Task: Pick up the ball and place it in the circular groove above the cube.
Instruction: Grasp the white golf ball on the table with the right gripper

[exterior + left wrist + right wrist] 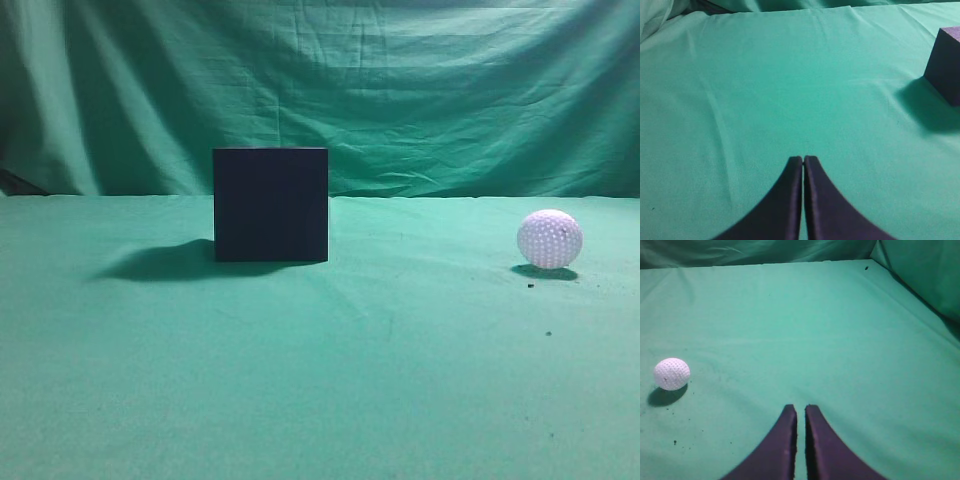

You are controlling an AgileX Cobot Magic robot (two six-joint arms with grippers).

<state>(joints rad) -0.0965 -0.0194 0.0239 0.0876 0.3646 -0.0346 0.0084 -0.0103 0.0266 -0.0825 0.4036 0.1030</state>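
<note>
The dark navy cube stands on the green cloth left of centre in the exterior view; its top face and groove are hidden at this height. One corner of the cube shows at the right edge of the left wrist view. The white dimpled ball rests on the cloth at the right, and at the left of the right wrist view. My left gripper is shut and empty, well left of the cube. My right gripper is shut and empty, right of the ball. Neither gripper shows in the exterior view.
A green cloth covers the table and hangs as a backdrop behind it. A raised cloth fold rises at the far right in the right wrist view. Small dark specks lie near the ball.
</note>
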